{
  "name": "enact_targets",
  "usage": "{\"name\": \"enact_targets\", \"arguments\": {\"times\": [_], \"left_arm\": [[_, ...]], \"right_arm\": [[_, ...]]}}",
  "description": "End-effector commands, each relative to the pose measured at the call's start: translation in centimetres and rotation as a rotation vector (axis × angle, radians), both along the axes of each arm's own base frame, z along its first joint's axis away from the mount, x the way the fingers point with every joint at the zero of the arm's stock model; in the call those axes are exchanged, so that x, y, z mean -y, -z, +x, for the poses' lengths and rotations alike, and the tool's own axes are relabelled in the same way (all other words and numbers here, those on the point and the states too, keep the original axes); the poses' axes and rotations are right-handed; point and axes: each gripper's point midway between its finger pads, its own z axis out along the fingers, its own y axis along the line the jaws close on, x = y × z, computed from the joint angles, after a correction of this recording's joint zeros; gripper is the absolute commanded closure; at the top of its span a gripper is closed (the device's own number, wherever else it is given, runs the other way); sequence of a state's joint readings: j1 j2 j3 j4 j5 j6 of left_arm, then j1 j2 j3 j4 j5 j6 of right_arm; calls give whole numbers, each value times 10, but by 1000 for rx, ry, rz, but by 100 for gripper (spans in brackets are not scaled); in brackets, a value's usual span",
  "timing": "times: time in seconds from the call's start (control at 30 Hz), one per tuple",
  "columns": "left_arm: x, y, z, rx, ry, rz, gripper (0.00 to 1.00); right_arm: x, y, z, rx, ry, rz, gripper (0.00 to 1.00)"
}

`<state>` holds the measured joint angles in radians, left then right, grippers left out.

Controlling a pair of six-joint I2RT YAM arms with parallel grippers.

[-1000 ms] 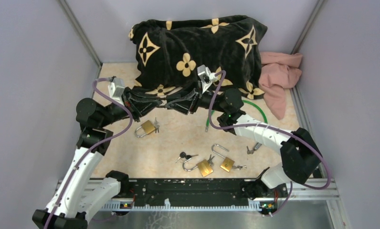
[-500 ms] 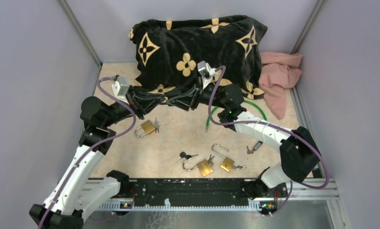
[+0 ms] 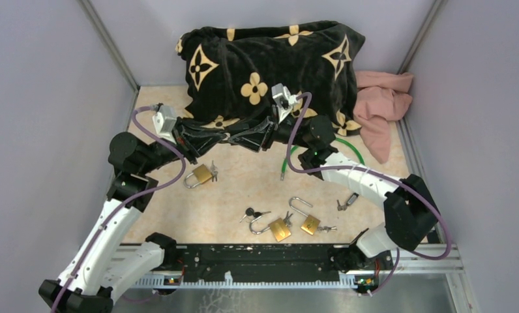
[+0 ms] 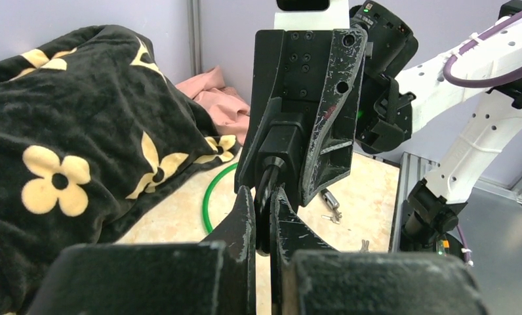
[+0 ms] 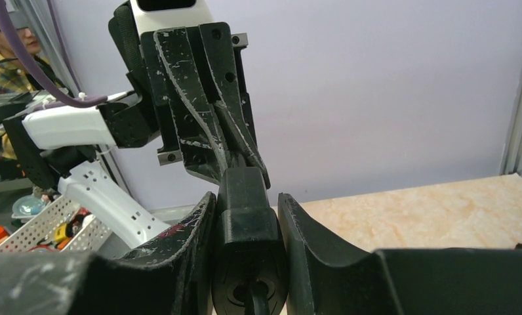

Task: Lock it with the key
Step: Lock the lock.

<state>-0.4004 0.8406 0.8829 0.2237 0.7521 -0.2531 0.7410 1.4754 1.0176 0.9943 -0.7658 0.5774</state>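
My two grippers meet tip to tip above the table in front of the blanket. My right gripper (image 3: 242, 139) is shut on a black lock body (image 5: 246, 223); a separate green cable lies on the table behind. My left gripper (image 3: 221, 138) is shut on a thin black key head (image 4: 265, 216), which points into the lock body (image 4: 278, 141). In the right wrist view the key (image 5: 258, 305) is hidden at the lock's far end. The key's blade is hidden.
A black blanket with tan flowers (image 3: 270, 65) and a pink cloth (image 3: 381, 104) lie at the back. On the table are brass padlocks (image 3: 201, 175) (image 3: 280, 229) (image 3: 309, 223), loose keys (image 3: 253, 214) and a small silver lock (image 3: 348, 201).
Both grippers, still joined at the lock, have barely moved. Both grips are unchanged.
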Motion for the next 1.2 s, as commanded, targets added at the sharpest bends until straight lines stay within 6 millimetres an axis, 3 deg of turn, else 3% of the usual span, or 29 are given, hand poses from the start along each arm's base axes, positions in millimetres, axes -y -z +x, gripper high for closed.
{"name": "enact_targets", "arguments": {"times": [0.0, 0.37, 0.5, 0.53, 0.63, 0.67, 0.8, 0.93, 1.17], "left_arm": [[29, 53, -81, -207, 468, 124, 100], [-6, 78, -81, -256, 346, 55, 100], [-15, 89, -74, -287, 262, 29, 98], [-17, 92, -70, -297, 228, 19, 81], [-28, 107, -54, -359, 91, -20, 9], [-33, 113, -47, -386, 43, -32, 2], [-53, 131, -27, -445, -137, -78, 1], [-69, 127, -18, -409, -239, -109, 1], [-110, 141, 6, -383, -511, -118, 1]], "right_arm": [[-45, 43, -36, -57, -99, -147, 100], [-20, 62, -47, -39, -129, -259, 100], [-10, 72, -35, -101, -70, -277, 100], [-7, 75, -31, -120, -56, -281, 100], [-3, 86, -20, -173, -14, -301, 100], [-2, 90, -18, -191, -2, -308, 100], [3, 104, -9, -238, 24, -322, 100], [1, 122, -2, -288, 42, -360, 100], [-13, 163, 21, -472, 90, -446, 100]]}}
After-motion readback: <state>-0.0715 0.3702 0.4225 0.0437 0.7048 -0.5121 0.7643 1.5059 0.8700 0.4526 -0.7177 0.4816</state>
